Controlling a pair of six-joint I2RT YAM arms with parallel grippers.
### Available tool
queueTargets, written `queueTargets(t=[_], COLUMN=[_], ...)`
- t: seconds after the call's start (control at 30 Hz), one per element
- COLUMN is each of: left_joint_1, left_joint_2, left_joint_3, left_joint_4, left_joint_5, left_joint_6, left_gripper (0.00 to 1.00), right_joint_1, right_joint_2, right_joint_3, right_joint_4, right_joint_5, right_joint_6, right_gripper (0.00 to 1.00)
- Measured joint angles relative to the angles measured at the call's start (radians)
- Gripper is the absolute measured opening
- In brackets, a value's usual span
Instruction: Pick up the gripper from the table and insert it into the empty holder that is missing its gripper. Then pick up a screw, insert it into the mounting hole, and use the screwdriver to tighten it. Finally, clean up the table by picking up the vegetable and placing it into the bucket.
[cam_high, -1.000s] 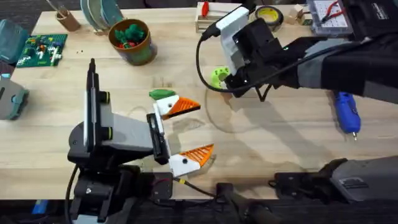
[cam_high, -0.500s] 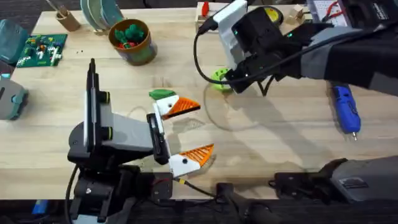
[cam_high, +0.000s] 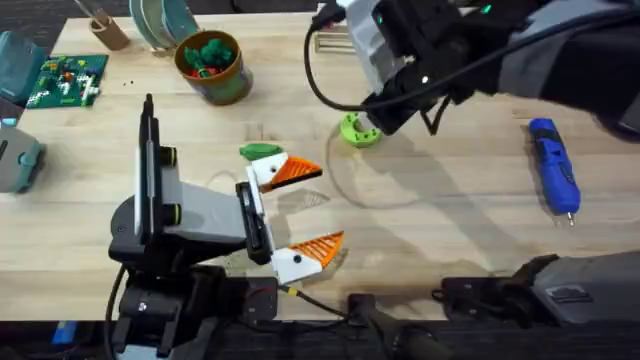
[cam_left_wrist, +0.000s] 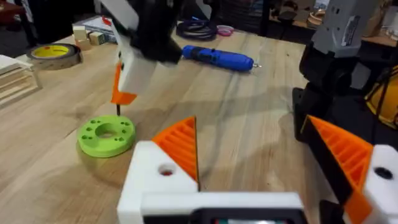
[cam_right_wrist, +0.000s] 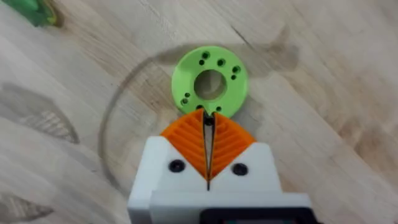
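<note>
- A robotics lab or maker's workshop: a pale wooden workbench (cam_high: 450, 215) carries two robot arms and scattered small parts.
- Beyond the right gripper (cam_high: 372, 128), at the bench's far edge, lie a roll of yellow tape (cam_left_wrist: 55, 54), small wooden blocks and a coil of black cable (cam_left_wrist: 198, 28).
- Far to the left of the left gripper (cam_high: 300, 212) sits a green circuit board (cam_high: 66, 78).
- To the right gripper's right lies the blue screwdriver (cam_high: 554, 178).
- A lime-green disc (cam_right_wrist: 210, 81) with holes lies just under the right gripper's tips.
</note>
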Motion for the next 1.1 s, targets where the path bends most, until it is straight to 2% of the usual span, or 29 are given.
queueTargets(t=[0.37,0.67,0.9,1.1], left_joint_1=[0.0,0.0,0.0,0.0], left_joint_2=[0.0,0.0,0.0,0.0], left_joint_3=[0.0,0.0,0.0,0.0], left_joint_4=[0.0,0.0,0.0,0.0], left_joint_5=[0.0,0.0,0.0,0.0], left_joint_6=[0.0,0.0,0.0,0.0], left_gripper=[0.993,0.993,0.993,0.993], right_joint_1=[0.021,0.196,0.312,0.341], right_joint_2=[-0.034,-0.035,-0.048,-0.048], right_joint_3=[0.27,0.456,0.476,0.476], right_joint_4=[-0.273,-0.37,-0.375,-0.372], right_joint_5=[-0.039,-0.058,-0.133,-0.164], right_joint_6=[-0.058,-0.072,-0.075,-0.076], right_gripper=[0.006,0.006,0.006,0.006])
